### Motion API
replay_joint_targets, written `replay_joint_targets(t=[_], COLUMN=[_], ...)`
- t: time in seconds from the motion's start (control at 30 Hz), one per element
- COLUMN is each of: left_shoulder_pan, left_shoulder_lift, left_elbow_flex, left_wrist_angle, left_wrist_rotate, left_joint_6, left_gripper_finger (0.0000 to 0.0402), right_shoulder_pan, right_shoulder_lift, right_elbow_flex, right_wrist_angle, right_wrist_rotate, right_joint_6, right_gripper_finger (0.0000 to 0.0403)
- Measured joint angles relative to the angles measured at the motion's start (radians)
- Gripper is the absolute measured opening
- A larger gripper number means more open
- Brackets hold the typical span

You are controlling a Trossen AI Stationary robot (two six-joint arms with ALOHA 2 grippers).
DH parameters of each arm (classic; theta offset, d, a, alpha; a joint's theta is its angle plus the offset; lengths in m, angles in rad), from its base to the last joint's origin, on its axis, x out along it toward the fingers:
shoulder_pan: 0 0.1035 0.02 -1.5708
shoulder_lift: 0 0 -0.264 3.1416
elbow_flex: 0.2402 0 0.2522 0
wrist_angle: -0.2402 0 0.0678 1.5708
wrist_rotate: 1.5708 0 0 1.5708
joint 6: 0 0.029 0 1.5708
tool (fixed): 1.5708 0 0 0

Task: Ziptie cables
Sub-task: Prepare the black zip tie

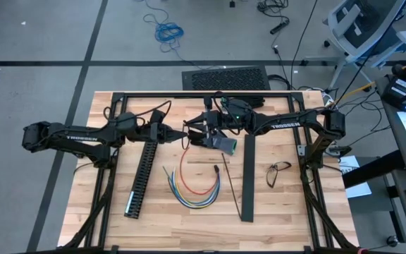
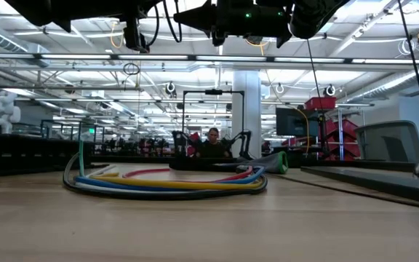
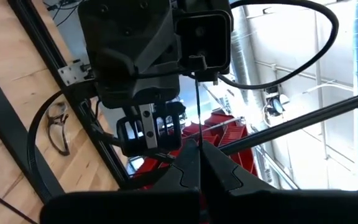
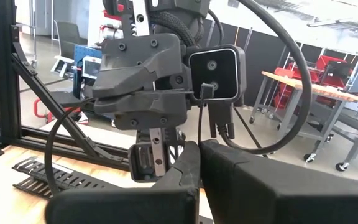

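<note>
Cables (image 1: 194, 187) lie in a loose loop on the wooden table (image 1: 287, 212), near the middle and a little toward its front edge: yellow, blue and green strands bent into a U, with a red one arching above them. From table height the same bundle (image 2: 167, 183) lies flat on the wood, the colours stacked side by side. Both arms are raised above the back half of the table and face each other tip to tip. The left gripper (image 1: 183, 133) has its fingers pressed together and a thin black zip tie between them; the right gripper (image 1: 190, 135) is likewise pinched tight on a thin black zip tie, and the two sit just beside each other. A long black slotted strip (image 1: 142, 175) lies on the left part of the table, a plain black bar (image 1: 247, 178) lies right of the cables, and a pair of glasses (image 1: 278, 171) rests toward the right edge. A person (image 2: 212, 143) sits far off in the room behind.
</note>
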Motion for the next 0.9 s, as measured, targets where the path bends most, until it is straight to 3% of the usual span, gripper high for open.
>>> replay_joint_targets(t=[0.9], left_shoulder_pan=[-0.001], left_shoulder_lift=[0.01], left_elbow_flex=[0.0], left_wrist_angle=[0.006], left_wrist_rotate=[-0.073], left_joint_6=[-0.024], left_gripper_finger=[0.0], right_shoulder_pan=[0.02], right_shoulder_lift=[0.0], right_elbow_flex=[0.0], right_wrist_angle=[-0.015], right_wrist_rotate=[-0.005], right_joint_6=[-0.039], right_gripper_finger=[0.0])
